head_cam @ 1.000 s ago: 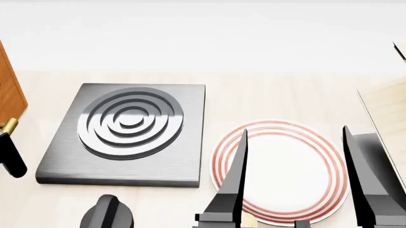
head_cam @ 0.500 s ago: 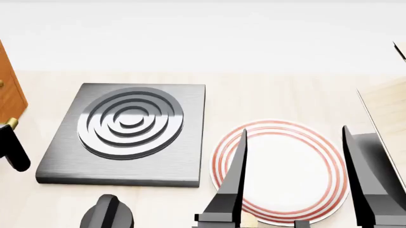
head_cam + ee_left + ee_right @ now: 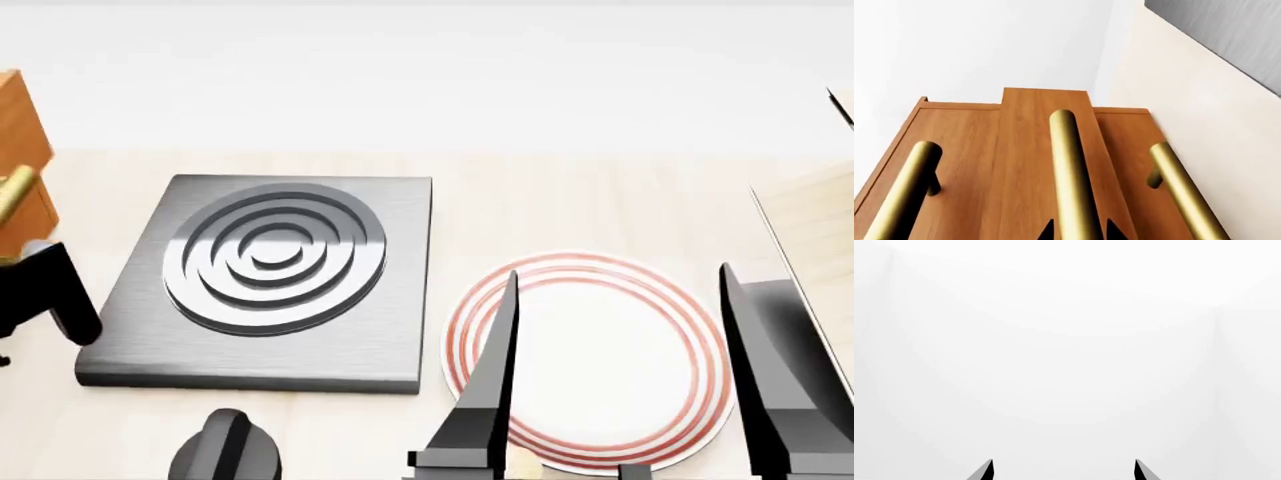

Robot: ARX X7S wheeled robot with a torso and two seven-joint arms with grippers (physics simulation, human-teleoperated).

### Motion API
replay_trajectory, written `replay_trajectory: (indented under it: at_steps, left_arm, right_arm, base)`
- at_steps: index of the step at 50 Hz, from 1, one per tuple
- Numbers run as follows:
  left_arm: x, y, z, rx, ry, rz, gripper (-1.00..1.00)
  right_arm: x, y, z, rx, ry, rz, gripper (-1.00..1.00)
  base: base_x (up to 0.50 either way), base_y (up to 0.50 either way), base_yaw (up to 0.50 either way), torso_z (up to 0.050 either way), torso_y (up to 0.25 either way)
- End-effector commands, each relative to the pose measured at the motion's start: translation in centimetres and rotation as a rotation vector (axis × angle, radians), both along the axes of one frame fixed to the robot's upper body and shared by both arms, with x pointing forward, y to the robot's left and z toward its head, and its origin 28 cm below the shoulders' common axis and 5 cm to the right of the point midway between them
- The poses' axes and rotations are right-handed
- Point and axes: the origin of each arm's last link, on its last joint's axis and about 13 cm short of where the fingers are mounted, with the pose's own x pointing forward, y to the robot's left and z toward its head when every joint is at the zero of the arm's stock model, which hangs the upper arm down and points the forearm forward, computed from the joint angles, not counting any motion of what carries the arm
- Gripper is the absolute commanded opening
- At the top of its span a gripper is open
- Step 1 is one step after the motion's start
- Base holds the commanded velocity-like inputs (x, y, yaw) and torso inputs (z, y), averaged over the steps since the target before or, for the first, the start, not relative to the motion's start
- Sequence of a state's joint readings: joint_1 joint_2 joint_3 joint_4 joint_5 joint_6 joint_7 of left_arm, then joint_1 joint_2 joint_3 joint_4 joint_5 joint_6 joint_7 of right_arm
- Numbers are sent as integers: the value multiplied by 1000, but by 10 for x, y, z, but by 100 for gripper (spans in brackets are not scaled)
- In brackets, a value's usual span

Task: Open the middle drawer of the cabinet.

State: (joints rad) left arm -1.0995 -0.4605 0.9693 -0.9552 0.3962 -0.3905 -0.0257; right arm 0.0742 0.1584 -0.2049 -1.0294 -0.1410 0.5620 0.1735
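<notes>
The cabinet [image 3: 961, 130] fills the left wrist view, orange-brown wood with three brass bar handles. The middle drawer [image 3: 1021, 150] stands out a little from the drawer fronts on either side. My left gripper [image 3: 1081, 231] is shut on its handle [image 3: 1069, 170], one dark fingertip on each side of the bar. In the head view the cabinet [image 3: 20, 130] shows only at the left edge, with the left gripper's black body [image 3: 51, 295] below it. My right gripper [image 3: 621, 380] hangs open above the plate, holding nothing; the right wrist view shows only white beyond my right gripper [image 3: 1064, 471].
A grey stove plate [image 3: 267, 270] with concentric rings lies at centre left. A white plate with red rings [image 3: 601, 300] lies beside it, under the right gripper. A black knob-like part [image 3: 227, 450] is at the near edge. A pale wooden rack [image 3: 814, 220] stands at the right.
In the head view the left gripper and the brass handle have moved up and right, away from the cabinet, and the orange-brown drawer wood has come with them. The right arm has not moved.
</notes>
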Motion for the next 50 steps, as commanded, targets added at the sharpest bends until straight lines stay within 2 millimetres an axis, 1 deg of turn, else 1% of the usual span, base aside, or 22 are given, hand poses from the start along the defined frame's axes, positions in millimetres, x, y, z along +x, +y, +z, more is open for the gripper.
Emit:
replay_trajectory:
  at_steps: [1,11,23,39,50]
  left_arm:
    - [22,-76,65,76,-267,-307,-100]
    - [19,-87,76,70,-290,-346,-100]
    - [18,-94,80,51,-311,-368,-100]
    - [17,-96,76,38,-310,-377,-100]
    - [18,-92,70,32,-297,-356,-100]
  right_arm:
    - [-1,-2,1,0,-2,-15,100]
    - [-2,-2,2,1,-4,-14,100]
    - [-1,-2,1,0,-3,-12,100]
    - [-1,-2,2,-2,-4,-13,100]
    - [-2,-2,2,-3,-5,-14,100]
  base:
    - [14,0,-8,0,0]
    - [8,-1,-8,1,3]
    - [7,0,-8,2,3]
    - [2,0,-2,3,7]
    - [0,0,0,3,9]
